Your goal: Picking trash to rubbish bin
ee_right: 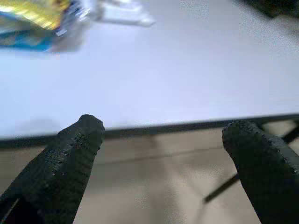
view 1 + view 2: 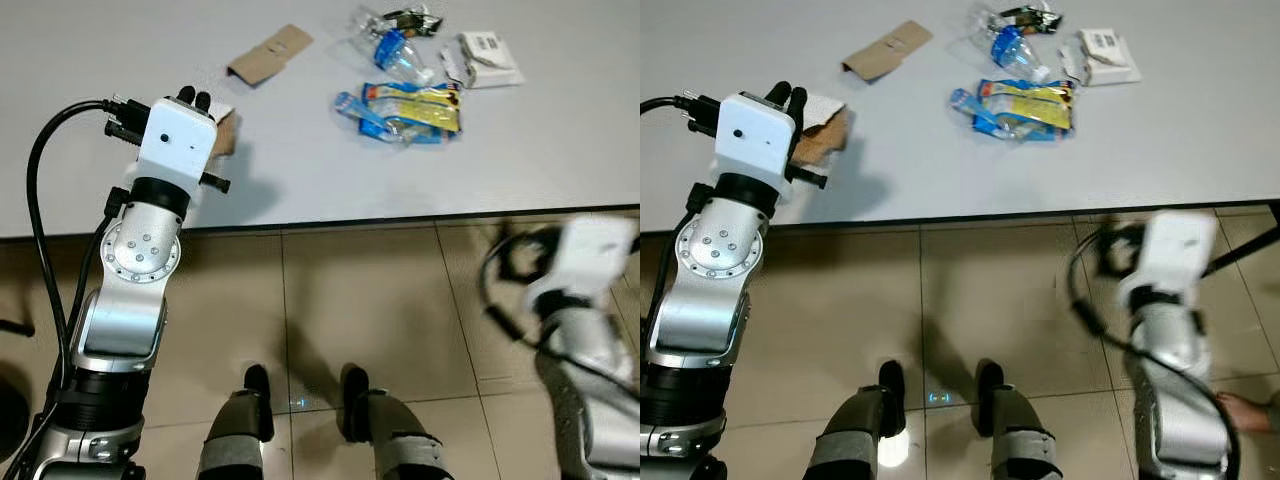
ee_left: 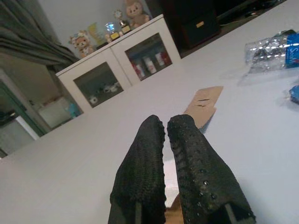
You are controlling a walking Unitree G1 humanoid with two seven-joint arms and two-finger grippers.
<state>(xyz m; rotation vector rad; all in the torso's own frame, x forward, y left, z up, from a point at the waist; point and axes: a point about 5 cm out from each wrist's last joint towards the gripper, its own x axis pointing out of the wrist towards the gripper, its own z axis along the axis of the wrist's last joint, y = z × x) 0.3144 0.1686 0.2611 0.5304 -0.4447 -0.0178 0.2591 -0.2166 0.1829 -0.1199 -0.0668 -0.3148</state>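
At the upper left of the head view, the left gripper (image 2: 786, 94) has its two fingers nearly shut and empty above a brown cardboard scrap (image 2: 823, 133) at the near edge of the white table (image 2: 300, 150). The scrap looks light and bendy, so an edge is the best place to pinch. The right gripper (image 1: 163, 154) hangs low at the lower right, fingers wide apart and empty.

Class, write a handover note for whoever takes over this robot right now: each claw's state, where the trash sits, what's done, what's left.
Left claw: nearly shut, empty, above a brown-and-white cardboard scrap at the table's near edge.
Right claw: open, empty, below the table edge.
On the table: flat cardboard piece, blue-yellow wrapper, crushed plastic bottle, white packet.
Done: no scrap grasped yet.
Left: grasp the scrap and bin it, then collect the rest.
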